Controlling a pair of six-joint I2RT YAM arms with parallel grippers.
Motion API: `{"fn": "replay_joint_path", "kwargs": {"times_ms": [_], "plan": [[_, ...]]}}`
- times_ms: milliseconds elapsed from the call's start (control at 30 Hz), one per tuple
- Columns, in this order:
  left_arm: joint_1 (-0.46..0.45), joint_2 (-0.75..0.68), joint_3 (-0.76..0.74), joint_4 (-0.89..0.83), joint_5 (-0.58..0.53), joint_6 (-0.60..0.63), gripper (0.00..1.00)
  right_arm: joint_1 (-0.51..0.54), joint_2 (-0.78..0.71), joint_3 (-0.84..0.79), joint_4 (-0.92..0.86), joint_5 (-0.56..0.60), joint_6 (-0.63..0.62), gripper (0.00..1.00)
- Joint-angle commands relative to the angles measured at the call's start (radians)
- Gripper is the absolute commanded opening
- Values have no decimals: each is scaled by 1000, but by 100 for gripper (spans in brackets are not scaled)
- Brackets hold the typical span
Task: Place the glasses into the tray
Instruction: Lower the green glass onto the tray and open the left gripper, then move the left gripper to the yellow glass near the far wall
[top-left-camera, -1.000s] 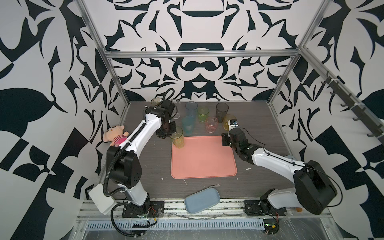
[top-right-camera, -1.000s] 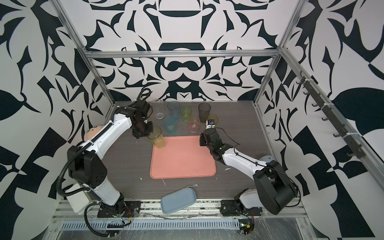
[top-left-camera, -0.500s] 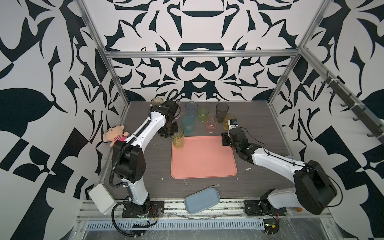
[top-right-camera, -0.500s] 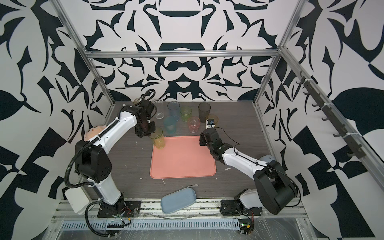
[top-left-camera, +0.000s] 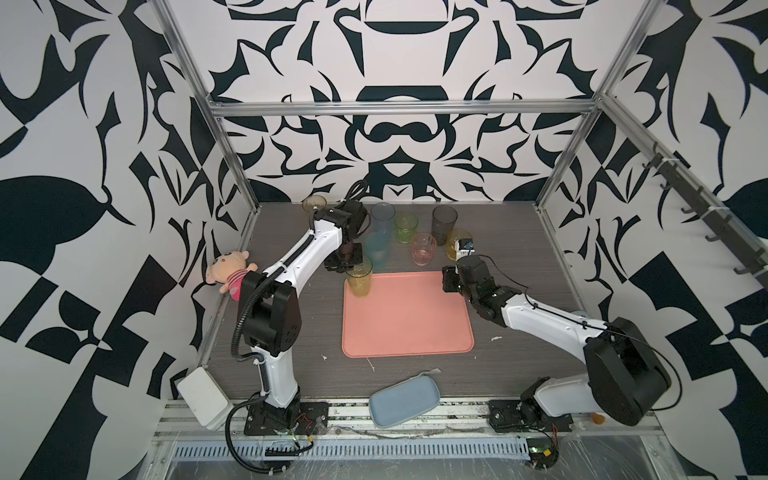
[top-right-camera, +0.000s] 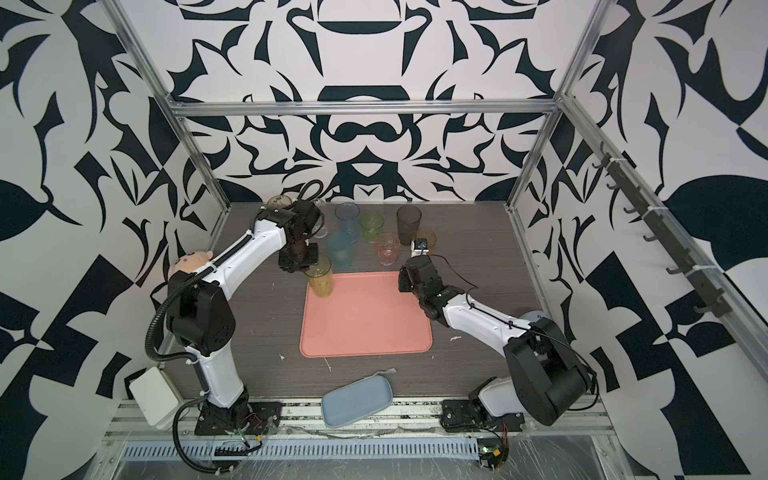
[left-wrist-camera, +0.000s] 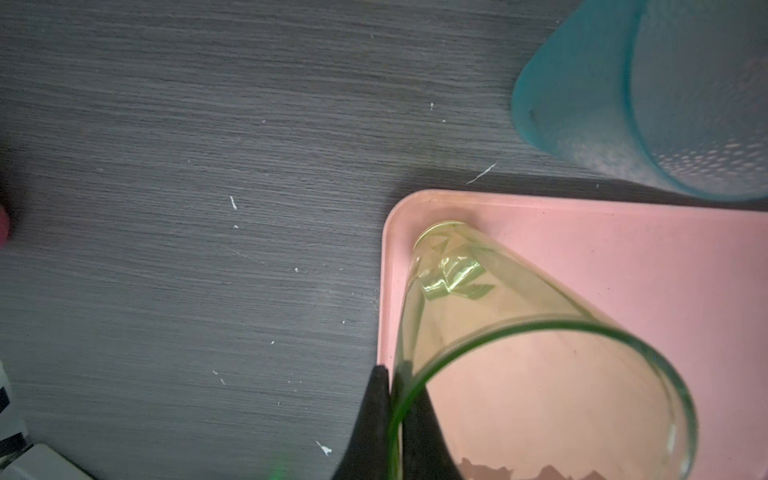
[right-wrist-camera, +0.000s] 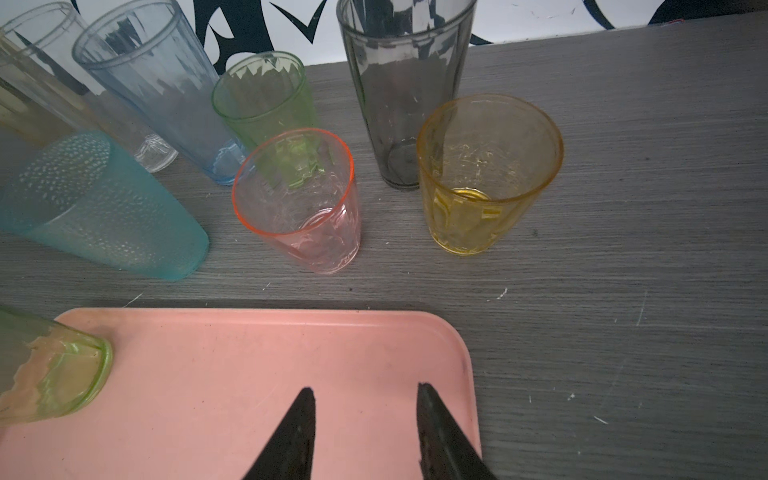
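Note:
A tall yellow-green glass (top-left-camera: 360, 279) (top-right-camera: 321, 279) (left-wrist-camera: 498, 316) (right-wrist-camera: 54, 374) stands upright with its base in the far left corner of the salmon-pink tray (top-left-camera: 407, 328) (top-right-camera: 365, 328) (left-wrist-camera: 623, 257) (right-wrist-camera: 249, 374). My left gripper (top-left-camera: 347, 264) (left-wrist-camera: 392, 374) is shut on its rim, one finger inside and one outside. My right gripper (top-left-camera: 449, 279) (right-wrist-camera: 363, 392) hangs open and empty over the tray's far right corner. Behind the tray on the table stand teal (right-wrist-camera: 104, 208), blue (right-wrist-camera: 158, 91), green (right-wrist-camera: 266, 99), pink (right-wrist-camera: 299, 203), smoke-grey (right-wrist-camera: 403, 91), amber (right-wrist-camera: 486, 174) and clear (right-wrist-camera: 41, 83) glasses.
A blue-grey oblong dish (top-left-camera: 404, 403) lies at the table's front edge. A plush toy (top-left-camera: 228, 274) sits at the left edge by the left arm, and a white box (top-left-camera: 203, 397) at the front left corner. Another pale glass (top-left-camera: 313, 203) stands in the back left corner.
The left arm's elbow has swung to the right, and the held yellow-green glass has shifted slightly onto the tray's corner. The right arm has not moved.

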Motion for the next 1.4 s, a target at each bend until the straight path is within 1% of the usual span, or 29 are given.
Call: {"fn": "replay_joint_path", "kwargs": {"times_ms": [0, 133, 233, 467, 567, 933, 1133, 1233, 1367], "plan": [[-3, 22, 32, -52, -23, -19, 4, -1, -7, 44, 8, 0, 11, 43], [-3, 28, 39, -51, -31, -25, 6, 0, -7, 44, 6, 1, 10, 43], [-4, 35, 46, -50, -26, -31, 11, -1, -8, 44, 5, 2, 11, 43], [-3, 31, 72, -53, -10, -32, 32, 0, -4, 46, 4, 0, 10, 43], [-3, 16, 78, -51, -8, -31, 37, 0, -3, 49, 2, 0, 10, 43], [-2, -35, 135, -62, -4, -23, 46, -1, -1, 50, 2, 2, 7, 43], [9, -53, 184, -53, -69, -46, 48, 0, -19, 50, -3, -5, 6, 43], [27, -58, 208, -33, -103, -52, 50, 0, -28, 43, 2, -1, 4, 43], [77, -64, 225, 28, -117, -55, 52, 0, -21, 40, 10, 6, -11, 43]]}}
